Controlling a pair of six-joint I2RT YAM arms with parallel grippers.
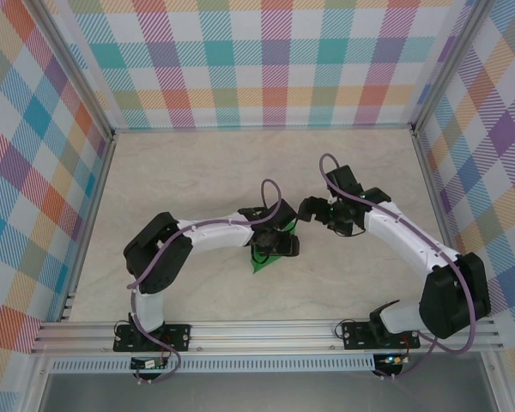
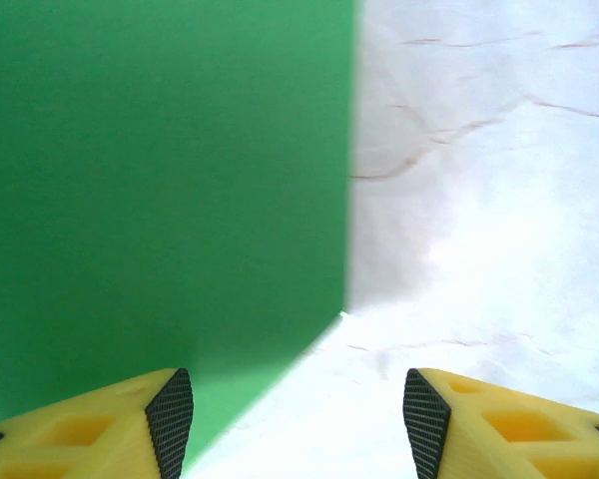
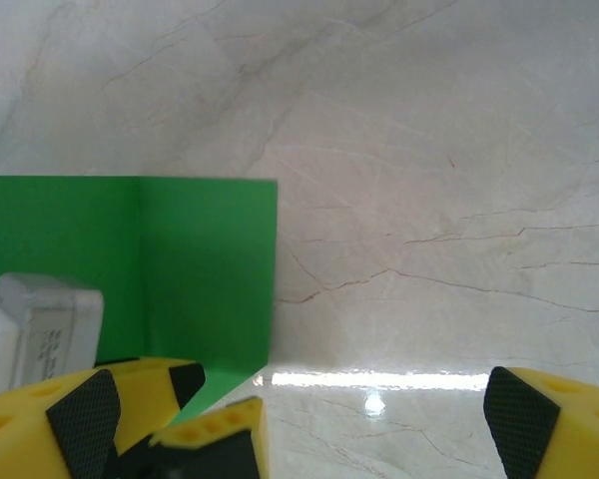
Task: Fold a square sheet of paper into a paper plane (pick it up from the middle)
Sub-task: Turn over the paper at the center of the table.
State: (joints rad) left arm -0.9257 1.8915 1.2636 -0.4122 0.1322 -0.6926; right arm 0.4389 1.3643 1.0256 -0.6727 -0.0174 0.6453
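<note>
**A:** What is met first past the arm bases, and where is the task's thing?

**B:** The thin, bright green square sheet of paper (image 1: 259,264) is found lying partly folded on the pale marbled table (image 1: 189,172), near its middle. In the top view it is largely covered by the left arm.

**A:** How are the hands set?

**B:** The left gripper (image 2: 298,399) is held partly apart over a corner of the sheet, and nothing is gripped. The right gripper (image 3: 304,414), just beyond and to the right, is spread wide and is empty.

**A:** How is the sheet expected to handle?

**B:** It is judged light, limp, easily creased, and likely to slide on the glossy top. A fold line is visible in the right wrist view. A hold would best be taken at the middle, with a ridge pinched up gently.

**A:** What stands in the way?

**B:** Only the arms themselves. The two grippers are close together, so a clash could be risked. The checked fabric walls (image 1: 266,60) at the far side are well apart.
</note>
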